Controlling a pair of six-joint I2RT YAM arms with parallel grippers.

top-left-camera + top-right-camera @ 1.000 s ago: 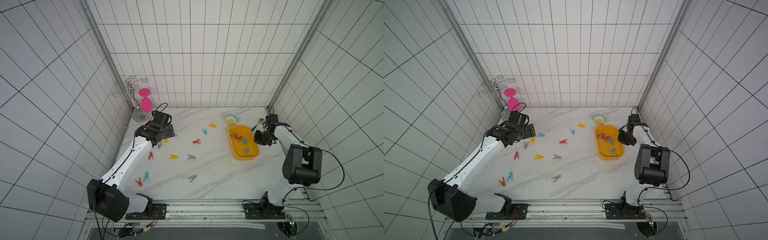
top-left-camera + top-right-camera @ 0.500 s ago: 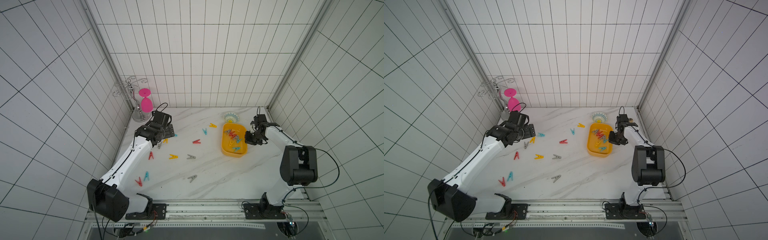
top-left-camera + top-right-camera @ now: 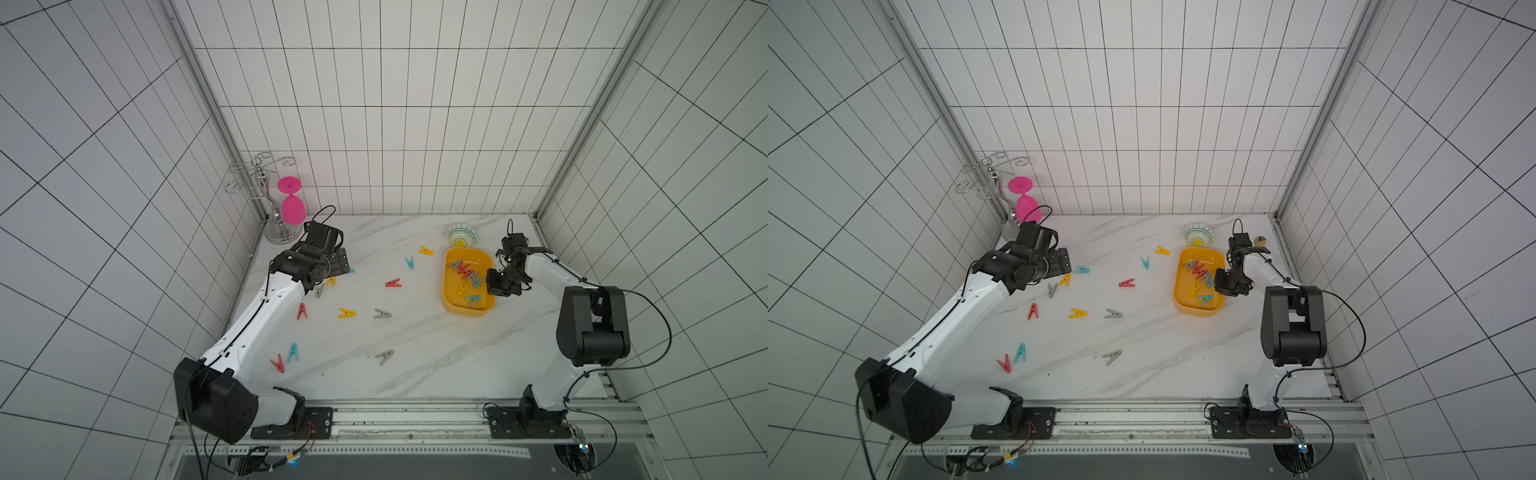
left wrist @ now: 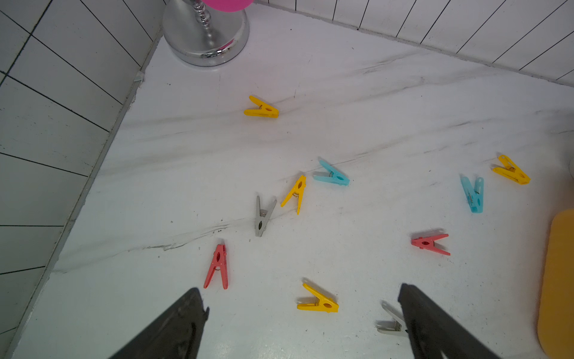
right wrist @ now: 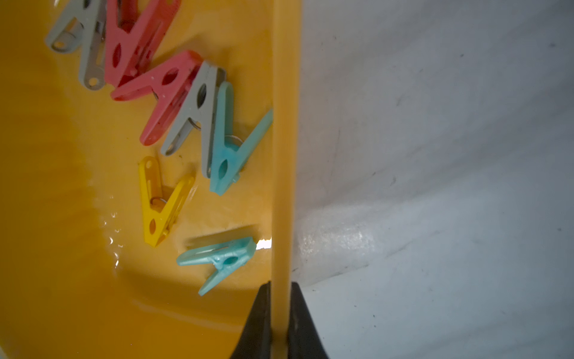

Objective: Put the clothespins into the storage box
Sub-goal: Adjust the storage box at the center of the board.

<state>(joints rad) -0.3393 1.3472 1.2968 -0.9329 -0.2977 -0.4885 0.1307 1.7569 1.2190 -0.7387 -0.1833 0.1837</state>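
Note:
The yellow-orange storage box (image 3: 454, 300) (image 3: 1183, 293) sits right of the table's middle, with several clothespins (image 3: 465, 274) inside it. My right gripper (image 3: 496, 286) (image 5: 280, 284) is shut on the box's right rim (image 5: 284, 155). More clothespins lie scattered on the marble: a yellow one (image 3: 346, 313), a grey one (image 3: 382, 313), a red one (image 3: 392, 284) and a teal one (image 3: 293, 352). My left gripper (image 3: 338, 266) (image 4: 299, 289) hangs open above the back-left group. A yellow clothespin (image 4: 318, 302) lies below its gap, and a grey one (image 4: 392, 323) is partly hidden by a finger.
A small patterned bowl (image 3: 462, 237) stands just behind the box. In the back-left corner a chrome stand (image 4: 205, 37) holds a pink glass (image 3: 291, 208). Tiled walls close the table at the left, back and right.
The storage box has slid left toward the table's middle with my right gripper on its rim, most of it in the first half second. The left arm has not moved.

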